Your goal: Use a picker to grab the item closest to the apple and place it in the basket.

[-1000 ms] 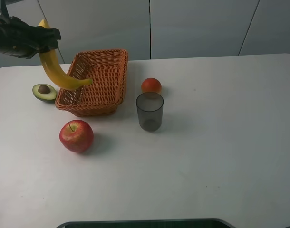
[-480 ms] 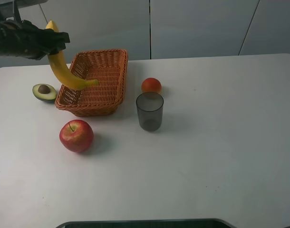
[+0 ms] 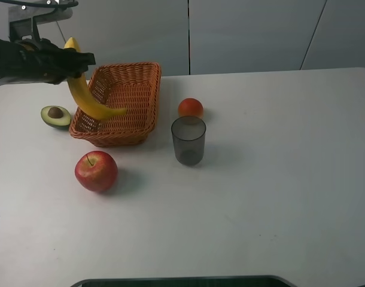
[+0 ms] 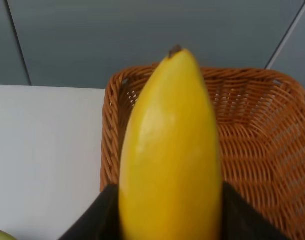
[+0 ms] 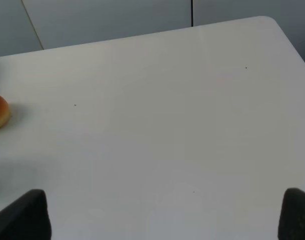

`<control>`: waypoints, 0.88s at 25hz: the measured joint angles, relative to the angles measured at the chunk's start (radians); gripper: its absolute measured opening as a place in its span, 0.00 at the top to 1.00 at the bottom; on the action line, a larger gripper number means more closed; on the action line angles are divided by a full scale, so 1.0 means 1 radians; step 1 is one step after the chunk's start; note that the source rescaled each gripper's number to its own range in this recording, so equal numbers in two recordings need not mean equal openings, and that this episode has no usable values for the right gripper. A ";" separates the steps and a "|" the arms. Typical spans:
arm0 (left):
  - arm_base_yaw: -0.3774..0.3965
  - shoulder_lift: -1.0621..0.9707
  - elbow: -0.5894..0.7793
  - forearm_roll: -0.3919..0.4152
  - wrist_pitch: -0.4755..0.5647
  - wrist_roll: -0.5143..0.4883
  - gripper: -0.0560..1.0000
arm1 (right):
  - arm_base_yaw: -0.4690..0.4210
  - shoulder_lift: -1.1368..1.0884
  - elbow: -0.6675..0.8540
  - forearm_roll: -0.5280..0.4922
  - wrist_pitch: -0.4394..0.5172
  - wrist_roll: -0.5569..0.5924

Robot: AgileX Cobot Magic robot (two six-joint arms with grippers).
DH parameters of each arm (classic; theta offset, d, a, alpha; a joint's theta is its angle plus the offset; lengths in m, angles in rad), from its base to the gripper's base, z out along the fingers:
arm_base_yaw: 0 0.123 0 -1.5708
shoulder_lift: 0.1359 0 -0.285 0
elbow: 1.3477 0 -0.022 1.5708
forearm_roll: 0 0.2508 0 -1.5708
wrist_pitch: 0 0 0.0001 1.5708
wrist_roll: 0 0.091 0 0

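Yellow curved banana (image 3: 82,98) hangs in the air at the far left of the white worktop (image 3: 278,179), clenched near its stem end by the black left gripper (image 3: 75,60). In the left wrist view the dark jaws press against both flanks of the banana (image 4: 170,150), so the hold looks firm. Its long axis runs steeply down from the jaws and bows toward the woven orange wicker basket (image 3: 148,67). The lower tip hangs over the basket's left part, while the gripped end sits above and just outside the left rim. The wrist view shows the visible tip pointing up past the back rim of the wicker basket (image 4: 252,145), toward the grey wall.

The basket's open middle lies to the right of the jaws in the high view. The placing move therefore seems to call for a short shift that way before lowering and letting go.

The right gripper (image 5: 162,215) is far from the fruit, its jaws spread wide with only bare worktop between them.

The red apple (image 3: 96,171) rests in front of the basket, the halved avocado (image 3: 55,115) just beside its left wall, and the round orange fruit (image 3: 190,107) and grey tumbler (image 3: 188,140) to its right.

No brand, label or writing can be read anywhere.
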 joint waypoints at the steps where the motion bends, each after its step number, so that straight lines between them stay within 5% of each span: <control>1: -0.002 0.000 0.000 0.008 -0.002 0.000 0.92 | 0.000 0.000 0.000 0.000 0.000 0.000; 6: -0.008 0.000 0.000 0.035 -0.004 -0.002 0.88 | 0.000 0.000 0.000 0.000 0.000 0.000; 7: -0.008 0.000 0.000 0.035 -0.004 -0.002 0.76 | 0.000 0.000 0.000 0.000 0.000 0.000; 9: -0.008 0.000 0.000 0.037 -0.005 -0.002 0.27 | 0.000 0.000 0.000 0.000 0.000 0.000; 10: -0.008 0.000 0.000 0.037 -0.005 -0.002 0.12 | 0.000 0.000 0.000 0.000 0.000 0.000; 11: -0.008 0.000 0.000 0.037 -0.005 -0.002 0.07 | 0.000 0.000 0.000 0.000 0.000 0.000; 22: -0.008 0.000 0.000 0.037 0.000 -0.002 0.01 | 0.000 0.000 0.000 0.000 0.000 0.000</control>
